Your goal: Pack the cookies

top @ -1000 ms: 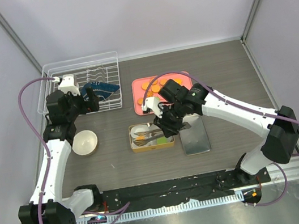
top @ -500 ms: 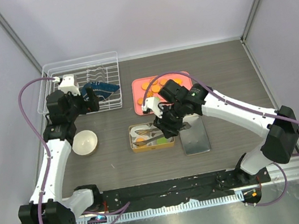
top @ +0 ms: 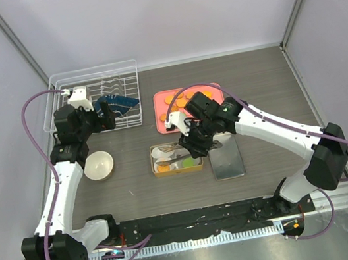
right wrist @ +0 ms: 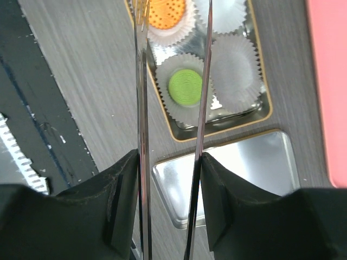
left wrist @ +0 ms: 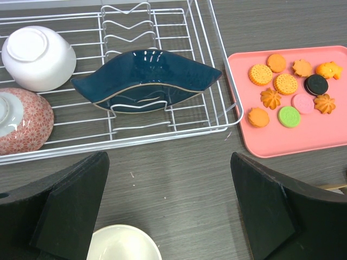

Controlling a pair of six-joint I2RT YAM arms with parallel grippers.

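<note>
At the far left a wire dish rack [top: 112, 80] is holding an upturned white bowl [left wrist: 38, 57], a red patterned bowl [left wrist: 21, 122] and a wavy dark blue plate [left wrist: 143, 81]. The left gripper [left wrist: 171, 216] is hovering just in front of the rack with its jaws spread wide and nothing between them. Below it a second white bowl [top: 98, 165] is sitting upright on the table.

Toward the middle, a gold tin [right wrist: 227, 118] is lying open, lined with white paper cups [right wrist: 233, 67]. One cup is holding an orange cookie [right wrist: 166, 12] and the cup next to it a green cookie [right wrist: 185, 88]; the two beside them are showing only paper. The right gripper [right wrist: 169, 173] is hanging over the tin, its fingers pressing on a pair of thin metal tongs [right wrist: 142, 81]. The tong blades are standing slightly apart with nothing between them, one on either side of the green cookie's cup as the wrist camera sees it.

Just beyond the tin, a pink tray [left wrist: 282, 141] is carrying the rest of the cookies [left wrist: 286, 84]: mostly orange, plus one black [left wrist: 316, 85], one green [left wrist: 289, 116] and one pale pink [left wrist: 302, 103]. To the right of the tin, its silver lid [top: 227, 158] is lying flat on the table.
</note>
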